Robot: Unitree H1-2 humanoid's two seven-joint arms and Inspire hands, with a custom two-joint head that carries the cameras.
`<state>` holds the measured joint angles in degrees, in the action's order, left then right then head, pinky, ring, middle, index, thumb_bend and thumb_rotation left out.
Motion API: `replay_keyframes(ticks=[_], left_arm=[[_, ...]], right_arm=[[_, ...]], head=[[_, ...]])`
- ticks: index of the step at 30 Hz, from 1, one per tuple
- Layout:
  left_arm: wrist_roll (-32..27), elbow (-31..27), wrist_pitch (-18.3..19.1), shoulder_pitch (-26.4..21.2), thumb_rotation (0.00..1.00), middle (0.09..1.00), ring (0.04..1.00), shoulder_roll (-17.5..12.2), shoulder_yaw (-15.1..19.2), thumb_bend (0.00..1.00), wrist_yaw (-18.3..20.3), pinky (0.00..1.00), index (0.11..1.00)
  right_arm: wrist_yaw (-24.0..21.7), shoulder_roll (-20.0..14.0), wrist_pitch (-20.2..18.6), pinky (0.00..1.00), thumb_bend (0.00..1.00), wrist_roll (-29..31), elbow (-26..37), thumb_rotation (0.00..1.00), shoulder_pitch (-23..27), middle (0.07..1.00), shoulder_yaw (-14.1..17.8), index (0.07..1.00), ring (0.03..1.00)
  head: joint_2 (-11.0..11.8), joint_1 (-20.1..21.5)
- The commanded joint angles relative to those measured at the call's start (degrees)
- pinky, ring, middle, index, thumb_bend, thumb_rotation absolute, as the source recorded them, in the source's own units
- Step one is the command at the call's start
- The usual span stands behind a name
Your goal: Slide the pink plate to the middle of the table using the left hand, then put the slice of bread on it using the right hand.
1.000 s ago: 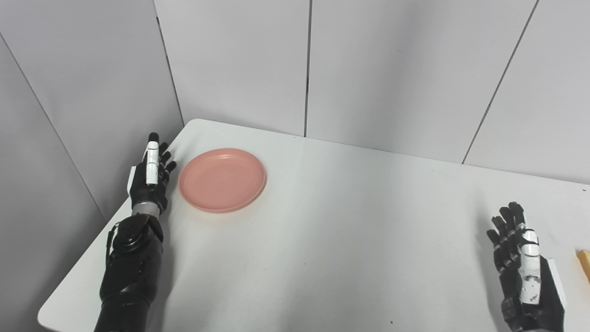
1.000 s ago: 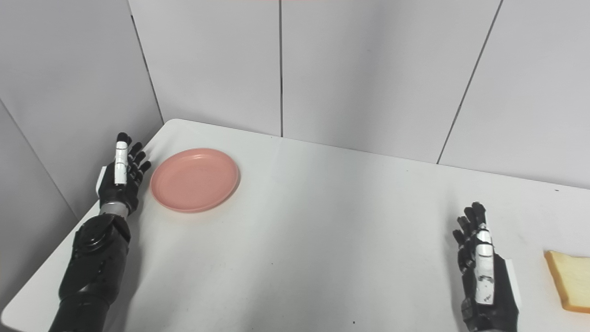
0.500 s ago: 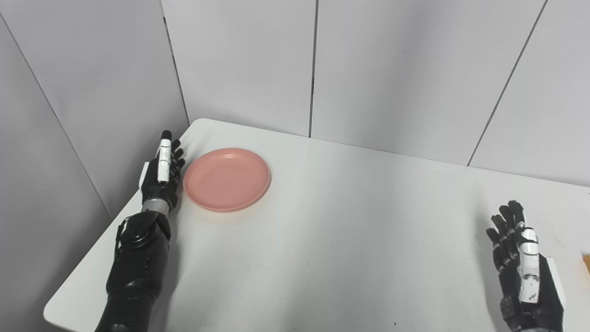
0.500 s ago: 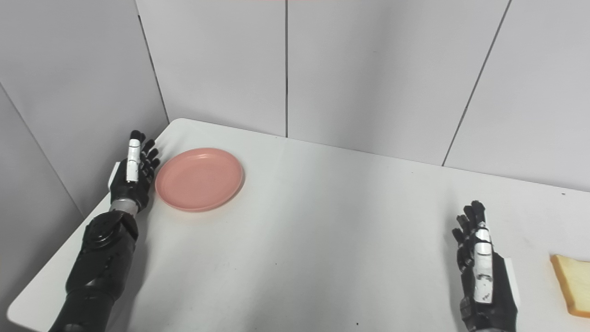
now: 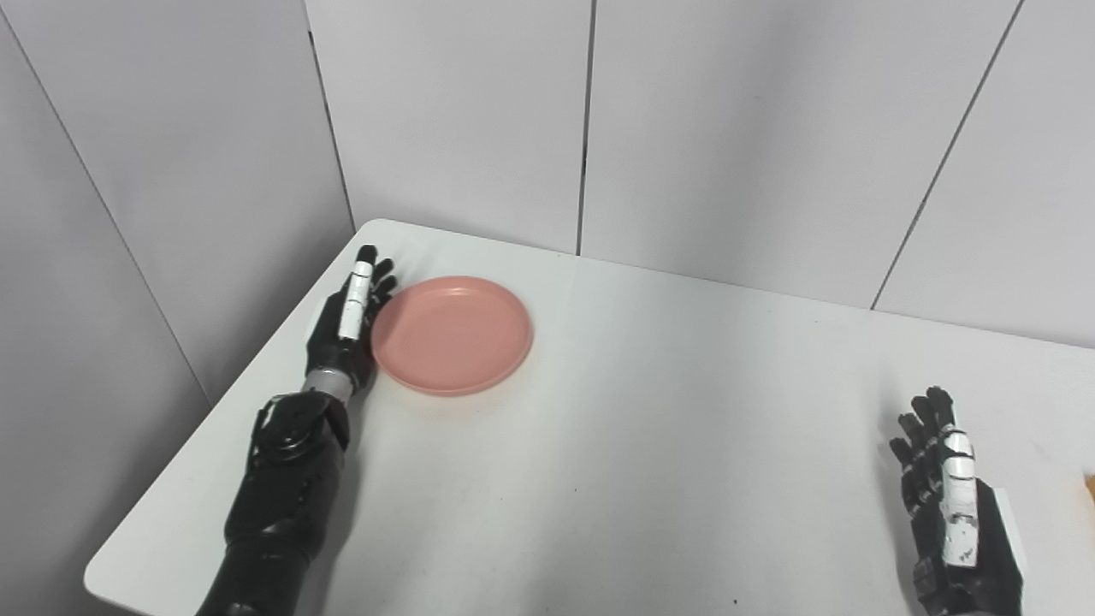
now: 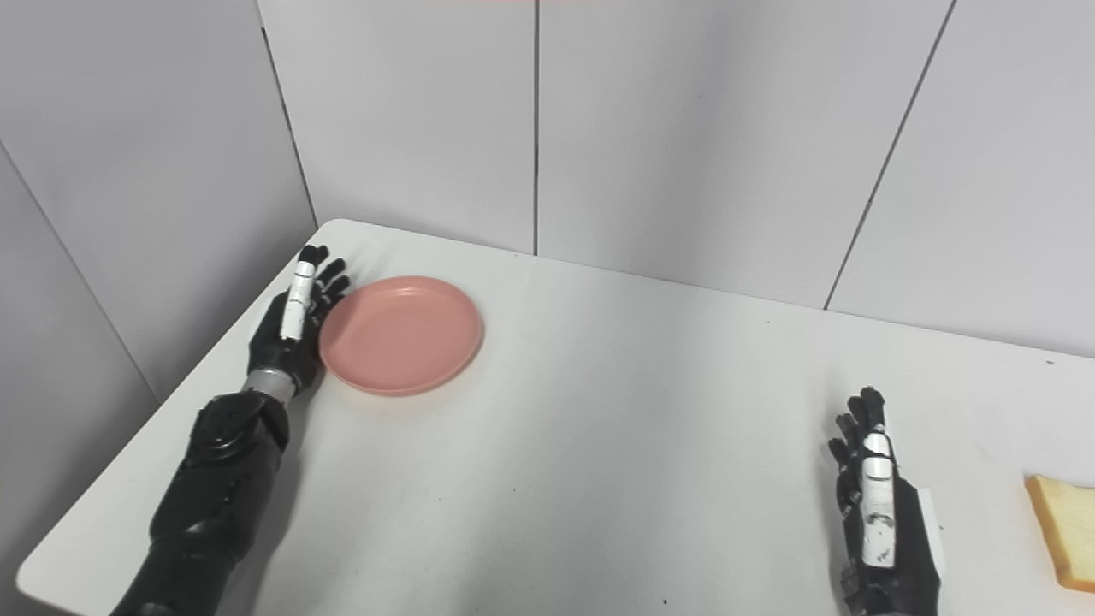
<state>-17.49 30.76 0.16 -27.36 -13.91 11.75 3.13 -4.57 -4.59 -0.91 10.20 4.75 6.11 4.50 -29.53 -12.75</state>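
I am on the first step: sliding the round, shallow pink plastic plate (image 5: 452,334) toward the middle of the white table (image 5: 650,445). My left hand (image 5: 346,322), black with a white strip along one finger, stands edge-on against the plate's left rim, fingers stretched out flat and together, gripping nothing; it looks to be touching the rim, pushing rather than holding. The plate lies flat near the table's far left corner, well short of the middle.

My right hand (image 6: 877,505) waits well to the right of the plate, fingers extended and slightly spread, holding nothing. The pale, tan-crusted slice of bread (image 6: 1063,532) lies flat just beyond that hand, at the picture's right edge, far from the plate.

The next move, as I judge it, calls for a steady sideways push to the right, keeping my palm low against the rim so the plate neither tips nor spins away.

Against half a second ago, my left hand has moved up against the plate's rim, and the plate has shifted a little to the right, away from the table's left edge.
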Motion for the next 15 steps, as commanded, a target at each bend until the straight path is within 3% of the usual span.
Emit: replay_keyframes(ticks=[1,7,15], left_arm=[[0.23,-1.11,4.53,0.28,0.86,0.944,0.949,3.34,-3.11,0.85,2.96,0.97,0.948],[-0.21,-3.00,4.86,0.89,0.85,0.938,0.946,5.71,-4.25,0.84,3.02,0.96,0.940],[-0.30,-7.30,8.26,1.73,0.85,0.938,0.946,8.50,-5.96,0.84,3.32,0.96,0.936]], right_arm=[[0.10,0.12,3.30,1.00,0.53,-0.81,0.92,1.00,1.36,1.000,-0.11,1.000,1.000],[0.55,0.81,3.54,1.00,0.52,-1.46,0.80,1.00,1.34,1.000,-0.03,1.000,1.000],[1.35,1.73,1.78,1.00,0.53,-2.12,1.94,1.00,1.27,1.000,-0.35,1.000,1.000]], head=[[-0.10,0.17],[-0.41,1.05],[-1.46,3.39]])
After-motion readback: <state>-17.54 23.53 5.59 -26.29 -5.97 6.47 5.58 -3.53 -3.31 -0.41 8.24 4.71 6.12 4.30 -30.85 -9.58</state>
